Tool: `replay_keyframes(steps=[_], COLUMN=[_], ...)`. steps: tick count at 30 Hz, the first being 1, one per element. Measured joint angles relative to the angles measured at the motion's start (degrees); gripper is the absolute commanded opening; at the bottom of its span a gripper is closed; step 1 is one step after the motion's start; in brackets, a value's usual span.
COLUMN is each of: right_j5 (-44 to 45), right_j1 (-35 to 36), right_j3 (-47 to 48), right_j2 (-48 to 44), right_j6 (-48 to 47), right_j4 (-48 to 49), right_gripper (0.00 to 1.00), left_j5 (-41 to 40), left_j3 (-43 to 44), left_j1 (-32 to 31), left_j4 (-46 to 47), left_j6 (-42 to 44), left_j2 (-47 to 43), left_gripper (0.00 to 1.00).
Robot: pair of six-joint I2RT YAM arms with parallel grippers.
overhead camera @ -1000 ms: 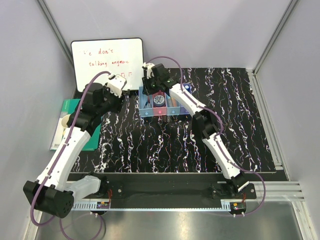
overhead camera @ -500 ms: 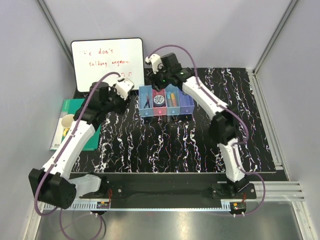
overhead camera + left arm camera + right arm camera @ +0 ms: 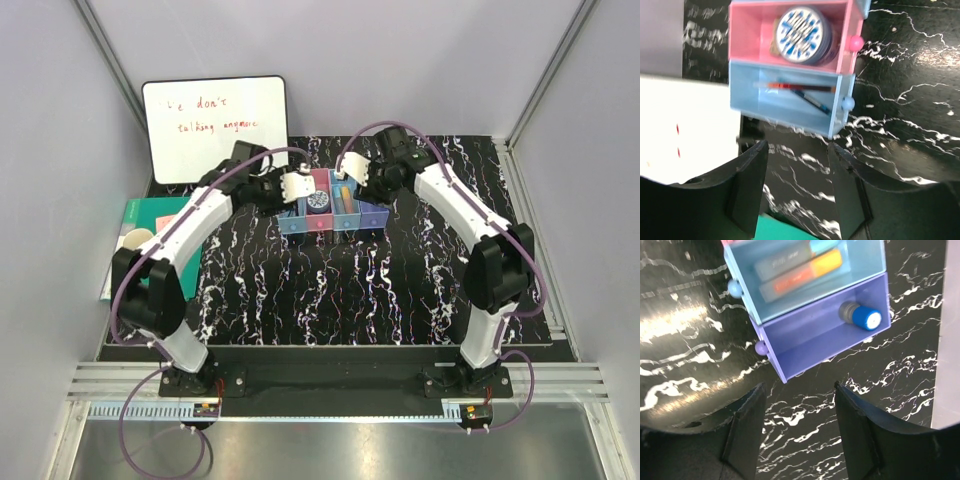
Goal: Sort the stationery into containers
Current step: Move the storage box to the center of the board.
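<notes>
The four joined bins (image 3: 372, 212) stand at the back middle of the black mat. In the left wrist view the pink bin (image 3: 747, 30) holds the white-blue tape roll (image 3: 802, 27). The light blue bin (image 3: 765, 102) beside it holds thin dark pens (image 3: 800, 90), one with a red end. In the right wrist view the purple bin (image 3: 810, 340) holds the blue-capped grey cylinder (image 3: 862, 316). The other light blue bin (image 3: 867, 262) holds orange and grey pens (image 3: 800, 265). My left gripper (image 3: 290, 190) (image 3: 799, 147) is open and empty at the bins' left end. My right gripper (image 3: 358, 170) (image 3: 799, 387) is open and empty by the purple bin.
A whiteboard (image 3: 213, 125) with red writing leans at the back left and shows in the left wrist view (image 3: 685, 125). A green notebook (image 3: 140, 225) and a yellow mug (image 3: 135, 242) lie on the mat's left edge. Grey walls enclose the table.
The left arm has swung right, bringing its gripper up to the bins' left end. The right arm has pulled away from over the bins toward the right end. The bins have not moved.
</notes>
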Motion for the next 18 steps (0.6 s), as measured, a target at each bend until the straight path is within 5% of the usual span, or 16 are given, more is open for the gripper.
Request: replay_keyframes(steps=[18], right_j5=[-2.1], right_j1=[-2.8], right_j3=[0.0], right_j2=[8.2], right_j6=[-12.9], right_j4=[-4.0], right_gripper=[0.69], left_j5=[-3.6], left_j3=[3.4], left_j1=[-4.7], left_j4=[-1.9], left_j6=[11.4], left_j2=[11.8], left_gripper=[0.57])
